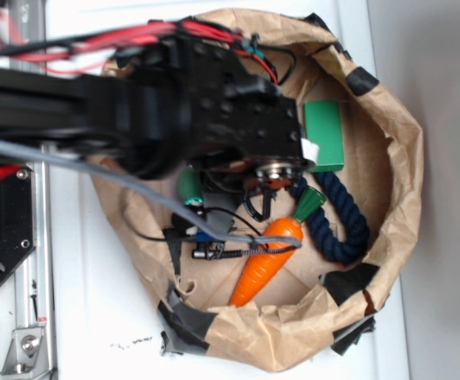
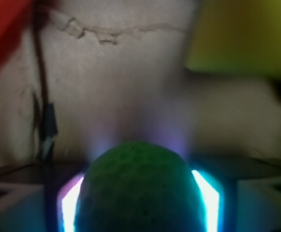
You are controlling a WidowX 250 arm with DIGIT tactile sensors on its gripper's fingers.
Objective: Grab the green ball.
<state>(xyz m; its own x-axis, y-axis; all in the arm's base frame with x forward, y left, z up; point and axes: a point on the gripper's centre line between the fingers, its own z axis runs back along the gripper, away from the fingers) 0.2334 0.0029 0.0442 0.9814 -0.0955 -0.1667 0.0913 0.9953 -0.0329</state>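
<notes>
Jaws look closed on the green ball point(image 2: 139, 191), one lit pad per side, tho view's blurry. Ball prob. light; dimpled skin aids grip, w/ hold across its widest part.

The exterior view looks straight down from well above, taking in the whole brown paper bag point(image 1: 388, 150) and the black arm that covers the gripper point(image 1: 271, 184). The wrist view sits on the gripper itself, very close, facing outward between the two glowing fingers point(image 2: 205, 198), with the green ball point(image 2: 140, 191) filling the lower centre. Both views share the bag's paper floor and the orange carrot point(image 1: 265, 269) beside the gripper.
</notes>
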